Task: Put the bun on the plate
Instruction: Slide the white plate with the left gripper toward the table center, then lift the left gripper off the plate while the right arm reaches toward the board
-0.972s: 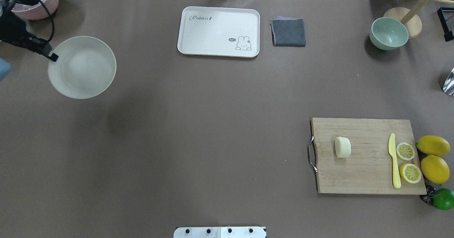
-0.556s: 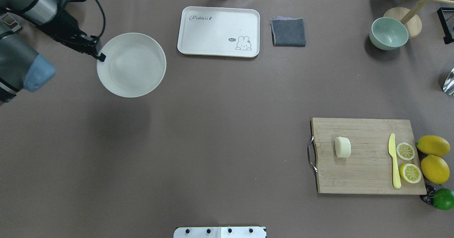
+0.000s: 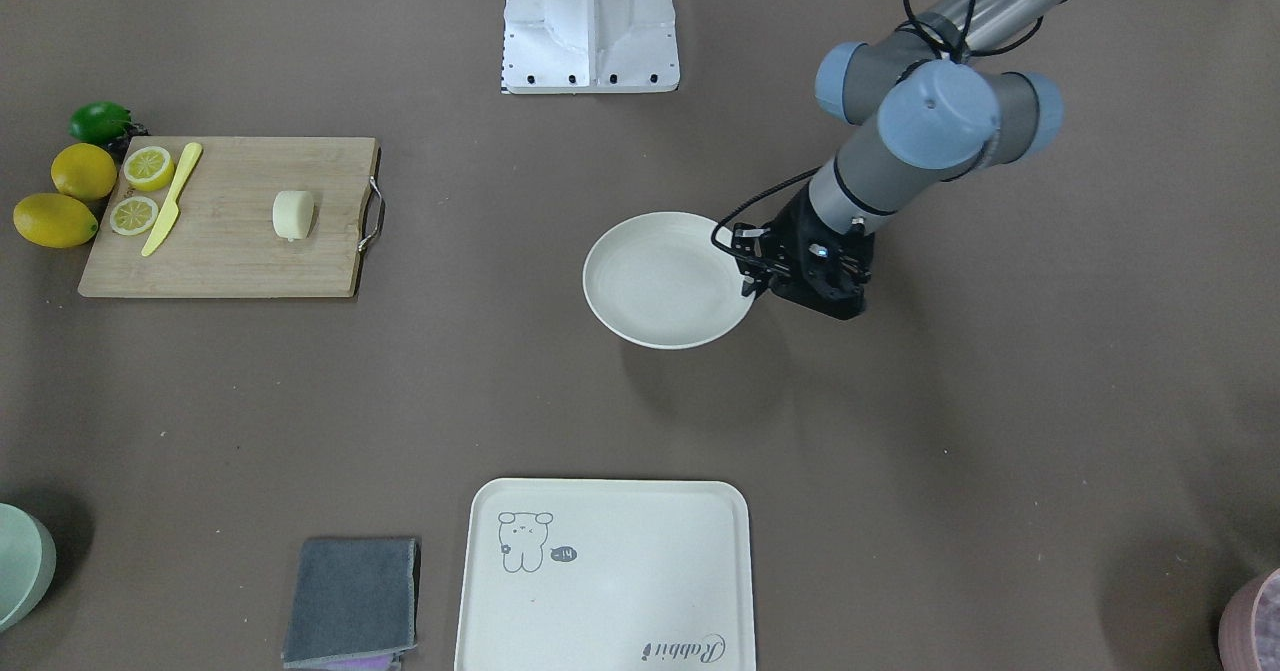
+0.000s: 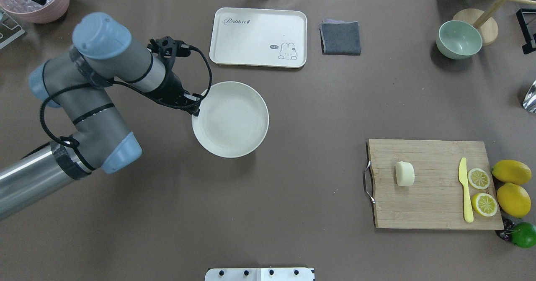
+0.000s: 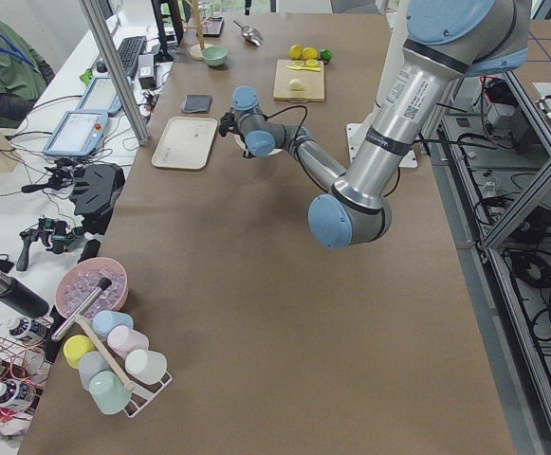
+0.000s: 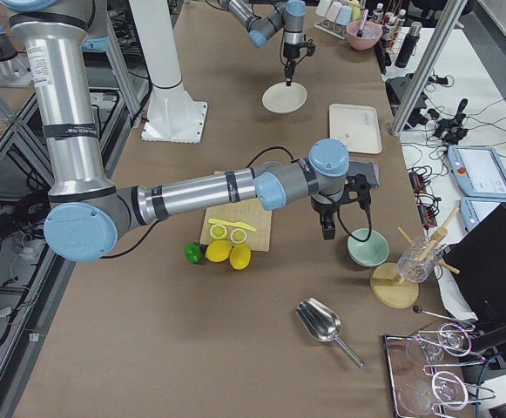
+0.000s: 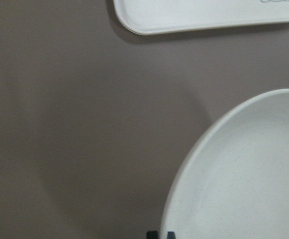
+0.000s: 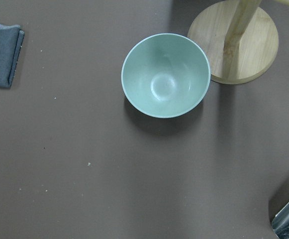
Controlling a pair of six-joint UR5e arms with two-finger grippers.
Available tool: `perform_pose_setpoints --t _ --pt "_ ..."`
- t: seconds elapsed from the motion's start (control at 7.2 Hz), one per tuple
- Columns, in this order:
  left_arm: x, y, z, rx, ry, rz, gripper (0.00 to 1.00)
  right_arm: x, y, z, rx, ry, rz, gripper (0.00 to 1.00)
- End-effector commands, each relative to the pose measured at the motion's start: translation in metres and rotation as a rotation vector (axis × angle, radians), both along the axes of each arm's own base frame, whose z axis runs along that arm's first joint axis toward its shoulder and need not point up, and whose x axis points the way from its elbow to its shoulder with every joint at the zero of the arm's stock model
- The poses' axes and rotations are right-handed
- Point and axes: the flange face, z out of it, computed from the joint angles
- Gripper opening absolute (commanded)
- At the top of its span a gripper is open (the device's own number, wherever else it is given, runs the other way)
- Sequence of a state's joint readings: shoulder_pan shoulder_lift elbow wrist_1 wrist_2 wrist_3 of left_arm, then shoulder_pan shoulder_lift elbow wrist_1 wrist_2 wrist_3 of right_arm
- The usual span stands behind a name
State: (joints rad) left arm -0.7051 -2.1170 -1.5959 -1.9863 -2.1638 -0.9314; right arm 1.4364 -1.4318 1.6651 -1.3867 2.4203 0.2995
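The bun, a pale cream lump, lies on its side on the wooden cutting board at the right front, also seen in the front-facing view. The plate is a round off-white dish hanging low over the middle of the table. My left gripper is shut on its left rim; the left wrist view shows the plate with the fingertips at the rim. My right gripper shows only in the exterior right view, hovering near the green bowl, and it is wide open.
A cream tray and a grey cloth lie at the back. A green bowl and a wooden stand sit at the back right. On the board are a yellow knife and lemon halves, with whole lemons beside it.
My left arm has carried the plate from the table's far left to the right, near the middle. The bun and board have not moved.
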Motion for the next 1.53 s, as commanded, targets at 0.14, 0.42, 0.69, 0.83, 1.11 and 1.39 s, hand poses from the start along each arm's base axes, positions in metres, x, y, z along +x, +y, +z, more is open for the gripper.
perform_pose_setpoints --t 0.14,0.42,0.69,0.83,1.11,1.39 --pt "0.069 0.057 -0.028 -0.013 0.015 0.017 0.00 -0.008 -0.001 0.000 0.003 0.001 -0.015 1.00" --pt "0.075 0.059 -0.039 -0.030 0.028 0.013 0.33 -0.008 -0.001 -0.001 0.004 0.001 -0.015 1.00" --pt "0.062 0.043 -0.041 -0.016 0.031 -0.019 0.97 -0.017 0.000 -0.008 0.018 -0.002 -0.029 1.00" --pt "0.033 0.016 -0.050 -0.007 0.046 -0.073 0.97 -0.031 -0.006 -0.019 0.037 -0.005 -0.051 1.00" --pt "-0.049 -0.049 -0.054 0.071 0.052 -0.179 0.97 -0.073 -0.015 -0.048 0.091 -0.013 -0.120 1.00" --pt "-0.174 -0.110 -0.004 0.112 0.012 -0.209 0.97 -0.127 -0.010 -0.064 0.091 -0.031 -0.196 1.00"
